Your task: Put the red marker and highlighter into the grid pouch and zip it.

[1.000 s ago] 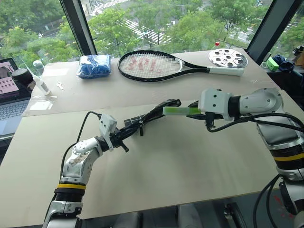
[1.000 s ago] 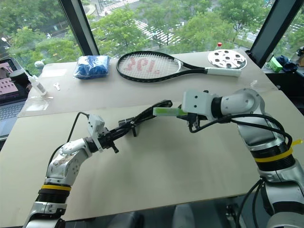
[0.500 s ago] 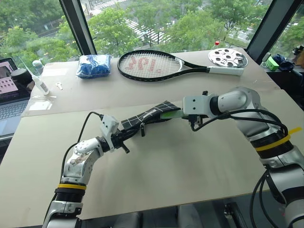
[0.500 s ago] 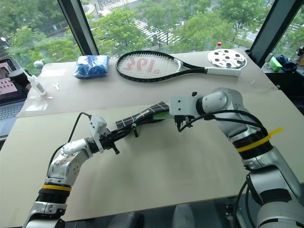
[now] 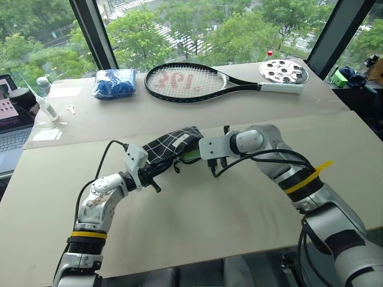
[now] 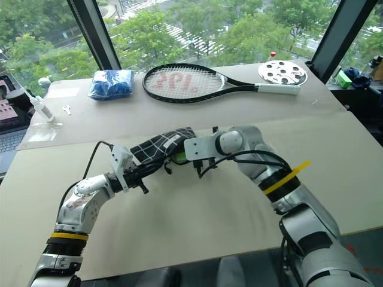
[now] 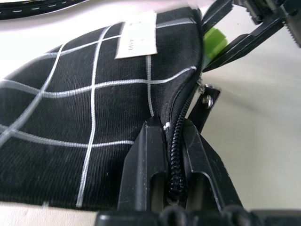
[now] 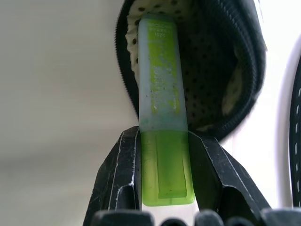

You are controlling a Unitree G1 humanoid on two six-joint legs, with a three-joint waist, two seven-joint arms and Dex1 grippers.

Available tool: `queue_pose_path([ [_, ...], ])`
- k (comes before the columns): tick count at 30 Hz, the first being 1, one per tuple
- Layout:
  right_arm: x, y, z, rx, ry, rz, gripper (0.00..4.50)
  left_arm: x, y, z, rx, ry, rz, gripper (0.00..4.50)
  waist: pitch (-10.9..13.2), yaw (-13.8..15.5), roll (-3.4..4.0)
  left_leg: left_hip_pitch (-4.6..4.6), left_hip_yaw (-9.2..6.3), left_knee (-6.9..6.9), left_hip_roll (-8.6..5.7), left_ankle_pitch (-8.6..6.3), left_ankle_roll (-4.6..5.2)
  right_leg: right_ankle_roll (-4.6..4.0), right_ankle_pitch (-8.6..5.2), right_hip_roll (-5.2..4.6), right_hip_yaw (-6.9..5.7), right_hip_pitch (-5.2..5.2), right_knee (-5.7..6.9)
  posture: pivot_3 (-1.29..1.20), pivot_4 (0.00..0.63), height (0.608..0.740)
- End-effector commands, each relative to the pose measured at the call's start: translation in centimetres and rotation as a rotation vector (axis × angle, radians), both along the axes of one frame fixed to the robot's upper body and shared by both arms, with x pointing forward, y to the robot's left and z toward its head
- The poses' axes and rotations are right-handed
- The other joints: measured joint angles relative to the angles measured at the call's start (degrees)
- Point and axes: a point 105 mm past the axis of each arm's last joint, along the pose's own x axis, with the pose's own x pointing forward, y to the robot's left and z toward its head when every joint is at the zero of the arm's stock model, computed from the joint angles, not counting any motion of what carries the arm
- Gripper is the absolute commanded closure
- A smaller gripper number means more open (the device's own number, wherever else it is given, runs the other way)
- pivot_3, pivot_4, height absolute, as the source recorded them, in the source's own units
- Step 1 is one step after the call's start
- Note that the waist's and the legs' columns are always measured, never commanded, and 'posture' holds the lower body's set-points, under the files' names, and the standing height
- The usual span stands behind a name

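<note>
Green highlighter (image 8: 161, 117) sits pinched between the right gripper's (image 8: 164, 155) fingers, its tip inside the open mouth of the pouch (image 5: 170, 145) at frame centre. Left gripper (image 7: 169, 160) has its fingers clamped on the pouch's zipper edge, holding it above the table (image 5: 239, 215).

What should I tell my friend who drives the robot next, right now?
Left gripper: shut on the grid pouch at its zipper edge, holding it up off the table.
Right gripper: shut on the highlighter, its front end already inside the pouch's open mouth.
Red marker: can't tell where it is; possibly inside.
Done: pouch open, highlighter going in.
Left: let go of the highlighter inside, check for the marker, zip shut.
</note>
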Motion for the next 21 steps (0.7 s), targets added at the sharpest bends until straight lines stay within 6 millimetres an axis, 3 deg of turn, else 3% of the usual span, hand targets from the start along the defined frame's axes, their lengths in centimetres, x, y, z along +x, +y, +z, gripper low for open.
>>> queue_pose_path([
  [1,0.2,2.2,2.6,0.067,-0.106,0.057,3.47,-0.2,-1.0,1.3,-0.017,-0.053,-0.052,4.50,0.0,-0.1,0.00,-0.05,0.01,0.00,-0.01,0.00,-0.01,-0.02,0.01,-0.01,0.00,-0.13,0.09,0.00,0.150,0.740],
  [6,0.0,2.3,2.8,0.110,-0.064,0.057,3.47,-0.2,-1.1,1.2,-0.021,-0.052,-0.050,4.50,0.0,-0.2,0.00,-0.18,0.07,0.03,-0.02,-0.01,-0.03,-0.03,0.02,-0.04,-0.01,-0.41,0.30,0.00,0.150,0.740],
  [11,1.4,-0.4,4.5,0.168,-0.068,-0.039,3.47,-0.3,-1.0,1.2,-0.022,-0.053,-0.045,4.50,0.0,-0.2,0.00,-0.19,0.09,0.03,-0.02,-0.01,-0.03,-0.03,0.02,-0.04,-0.01,-0.41,0.30,0.00,0.150,0.740],
  [15,1.4,-2.0,6.3,0.298,-0.010,-0.095,3.47,-0.3,-0.8,1.2,-0.021,-0.052,-0.042,4.50,0.0,-0.2,0.00,-0.22,0.10,0.04,-0.02,-0.01,-0.03,-0.04,0.02,-0.04,-0.01,-0.42,0.30,0.00,0.150,0.740],
  [21,-0.8,-1.0,5.8,0.396,0.127,-0.055,3.47,-0.2,-0.9,1.3,-0.023,-0.052,-0.048,4.50,0.0,-0.4,0.00,-0.22,0.10,0.02,-0.01,-0.01,-0.03,-0.04,0.03,-0.04,-0.01,-0.44,0.31,0.00,0.150,0.740],
])
